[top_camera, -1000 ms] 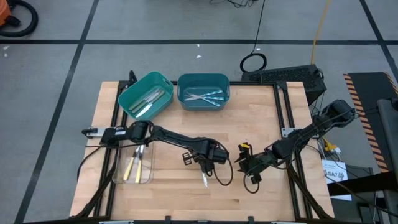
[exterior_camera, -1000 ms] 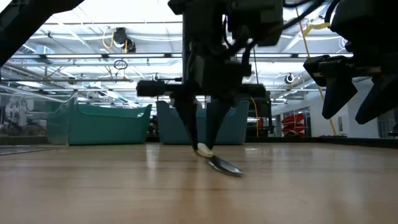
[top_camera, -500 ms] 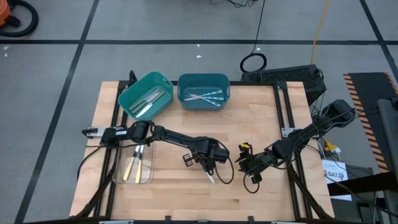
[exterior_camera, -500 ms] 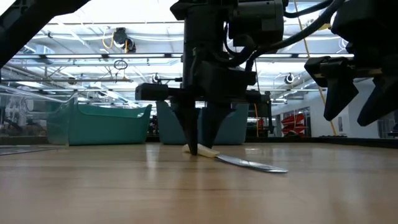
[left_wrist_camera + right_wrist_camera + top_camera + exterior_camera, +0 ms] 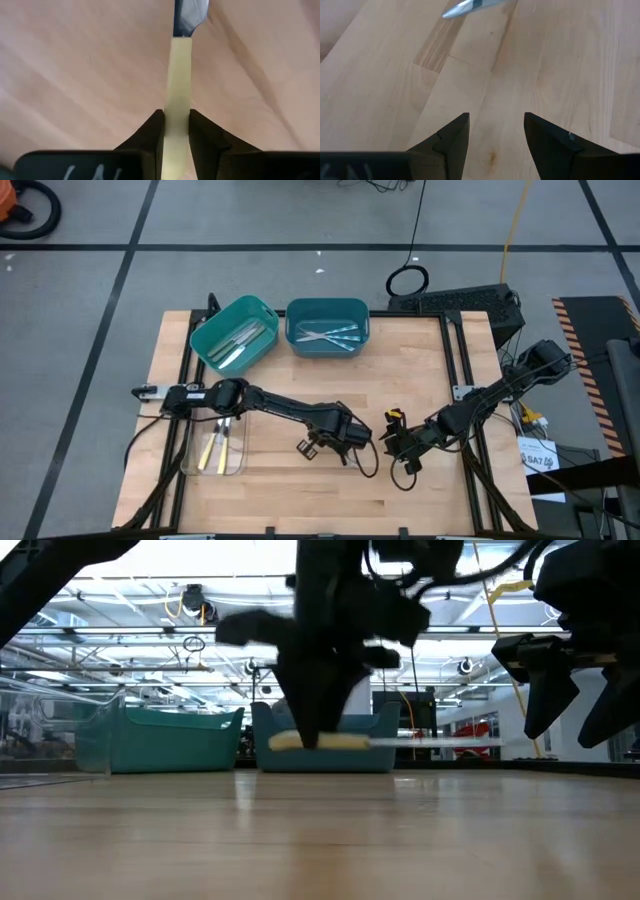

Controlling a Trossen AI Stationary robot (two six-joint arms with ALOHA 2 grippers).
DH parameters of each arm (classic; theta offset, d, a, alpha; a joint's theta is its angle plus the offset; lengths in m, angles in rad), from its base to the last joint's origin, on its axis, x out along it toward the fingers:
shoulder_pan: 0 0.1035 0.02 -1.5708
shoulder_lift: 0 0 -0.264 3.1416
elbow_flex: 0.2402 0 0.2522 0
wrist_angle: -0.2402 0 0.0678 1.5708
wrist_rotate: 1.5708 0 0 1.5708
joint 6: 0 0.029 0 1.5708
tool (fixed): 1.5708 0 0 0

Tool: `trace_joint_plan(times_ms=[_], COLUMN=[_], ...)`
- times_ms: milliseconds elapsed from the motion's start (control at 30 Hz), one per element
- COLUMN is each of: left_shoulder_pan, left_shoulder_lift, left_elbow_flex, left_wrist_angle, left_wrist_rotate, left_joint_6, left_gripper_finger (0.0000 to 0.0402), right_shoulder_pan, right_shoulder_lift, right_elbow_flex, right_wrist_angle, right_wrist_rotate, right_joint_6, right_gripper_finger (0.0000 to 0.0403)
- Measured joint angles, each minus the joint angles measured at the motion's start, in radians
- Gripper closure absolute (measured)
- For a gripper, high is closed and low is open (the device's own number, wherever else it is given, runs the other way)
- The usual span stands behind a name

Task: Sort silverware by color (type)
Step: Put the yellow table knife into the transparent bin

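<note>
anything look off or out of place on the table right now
Nothing stands out. The left end effector is shut on a yellow-handled utensil, held level above the table. The two teal bins and the clear tray sit upright with silverware inside. The right end effector waits open nearby.

A pale wooden counter [image 5: 420, 345] of butcher-block planks, set in a dark frame, carries everything. At its far edge stand two teal bins just beside each other: the left bin [image 5: 208, 338], turned at an angle, with pale utensils [image 5: 238, 341] inside, and the right bin [image 5: 296, 339], squarer to the edge, with light-blue utensils [image 5: 328, 335] inside. Near the left front lies a clear tray [image 5: 193, 462] holding yellow-handled utensils [image 5: 216, 444]. The middle and right of the counter are bare wood
</note>
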Motion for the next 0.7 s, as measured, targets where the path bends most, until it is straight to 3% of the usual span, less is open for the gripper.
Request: trace_joint_plan(times_ms=[200, 333, 700], left_shoulder_pan=[-0.025, -0.027, -0.026], left_shoulder_lift=[-0.002, -0.021, -0.196], left_elbow_flex=[0.082, 0.087, 0.082], left_wrist_angle=[-0.157, -0.161, -0.164], left_wrist_rotate=[0.004, 0.111, 0.116], left_joint_6=[-0.204, -0.293, -0.38], left_gripper_finger=[0.0331, 0.0331, 0.0331], right_shoulder_pan=[0.0, -0.001, -0.001], right_shoulder_lift=[0.0, 0.0, -0.002], right_elbow_flex=[0.0, 0.0, 0.0], right_wrist_angle=[0.001, 0.012, 0.035], right_wrist_rotate=[0.001, 0.021, 0.079], right_joint_6=[-0.016, -0.017, 0.03], right_gripper_finger=[0.022, 0.022, 0.0241])
